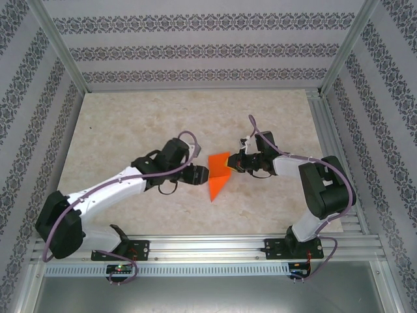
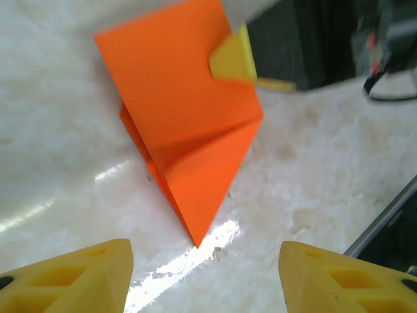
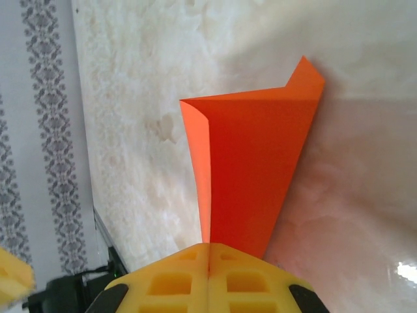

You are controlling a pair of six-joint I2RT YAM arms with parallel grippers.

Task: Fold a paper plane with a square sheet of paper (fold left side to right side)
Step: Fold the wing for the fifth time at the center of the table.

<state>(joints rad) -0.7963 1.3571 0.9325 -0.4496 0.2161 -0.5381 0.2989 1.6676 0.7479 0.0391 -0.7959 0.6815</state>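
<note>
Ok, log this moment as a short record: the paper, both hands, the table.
paper plane: orange, folded to a point, tip toward the near edge
left hand: open, just short of the tip, not touching the paper
right hand: shut on the wide end of the paper
table: pale marbled top, the paper's tip down on it

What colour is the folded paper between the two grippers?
Plain bright orange; the paper plane shows best in the left wrist view.
</note>
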